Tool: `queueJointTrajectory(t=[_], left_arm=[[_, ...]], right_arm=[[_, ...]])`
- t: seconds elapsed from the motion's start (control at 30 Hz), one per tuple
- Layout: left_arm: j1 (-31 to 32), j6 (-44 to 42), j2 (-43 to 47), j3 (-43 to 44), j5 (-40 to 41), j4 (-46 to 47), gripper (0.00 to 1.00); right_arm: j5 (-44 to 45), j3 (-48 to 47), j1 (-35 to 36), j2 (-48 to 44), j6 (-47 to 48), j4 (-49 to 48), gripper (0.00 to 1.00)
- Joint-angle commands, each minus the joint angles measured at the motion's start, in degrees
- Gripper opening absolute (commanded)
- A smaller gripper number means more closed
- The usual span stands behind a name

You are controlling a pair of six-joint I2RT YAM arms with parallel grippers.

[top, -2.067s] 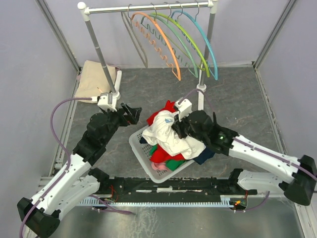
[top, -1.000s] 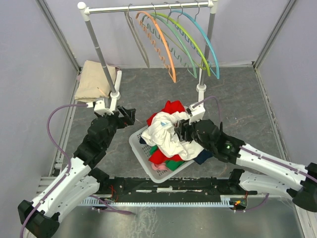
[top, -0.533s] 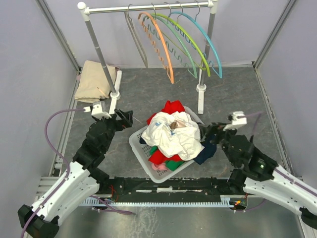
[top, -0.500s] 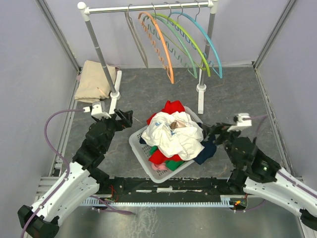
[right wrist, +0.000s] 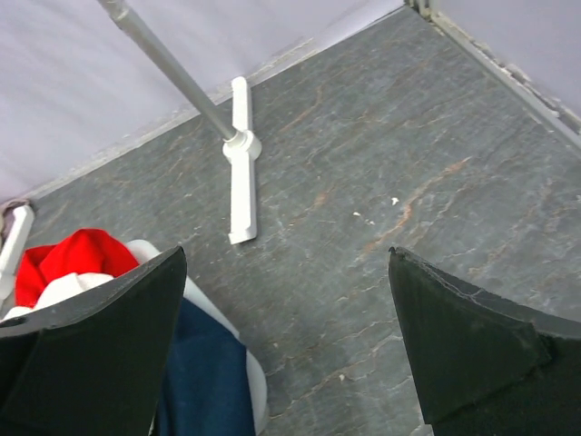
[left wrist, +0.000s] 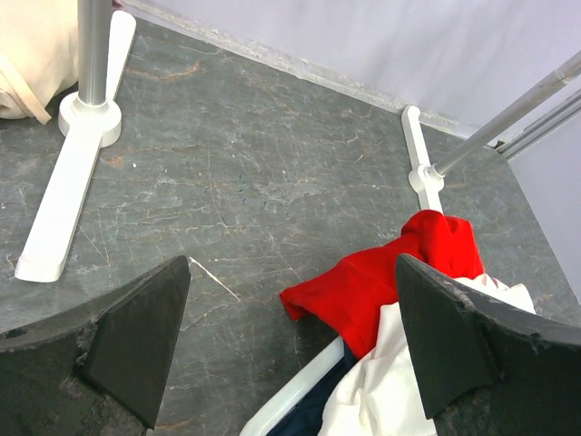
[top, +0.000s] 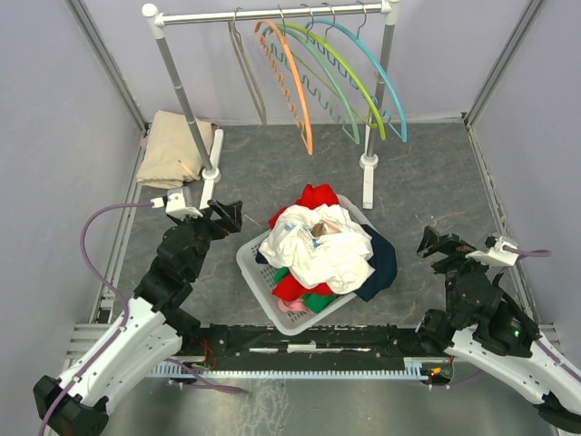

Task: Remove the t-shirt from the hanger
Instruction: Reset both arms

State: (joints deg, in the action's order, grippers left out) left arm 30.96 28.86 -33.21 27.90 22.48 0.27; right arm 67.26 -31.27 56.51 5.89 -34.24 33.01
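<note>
From above, the white t-shirt lay atop the basket. The left hand was near it and the right hand well apart, both wide and empty. A second earlier the right hand was at the pile. The left wrist view showed the shirt at lower right, and the right wrist view showed the pile at lower left.

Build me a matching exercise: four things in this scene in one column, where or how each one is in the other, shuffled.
1 white t-shirt
2 beige cloth
3 orange hanger
4 right gripper

A hanging on the rail
B open, empty, right of the basket
C on top of the basket's pile
D beside the rack's left foot

Pairs: 1-C, 2-D, 3-A, 4-B
</note>
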Motion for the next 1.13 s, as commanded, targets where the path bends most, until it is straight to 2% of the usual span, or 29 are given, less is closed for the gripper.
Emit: queueJointTrajectory(t=[0.0, 0.33, 1.1], left_arm=[[0.2, 0.1, 0.7, -0.1, 1.5, 3.5, 0.99], [0.2, 0.2, 2.6, 0.0, 1.4, 2.2, 0.99], [0.2, 1.0, 2.2, 0.5, 1.2, 0.8, 0.99]], right_arm=[[4.0, -1.2, 0.1, 1.0, -0.2, 3.4, 1.0], [3.4, -2.0, 0.0, 0.7, -2.1, 6.1, 1.0], [3.2, -1.5, 0.1, 1.0, -1.9, 5.6, 1.0]])
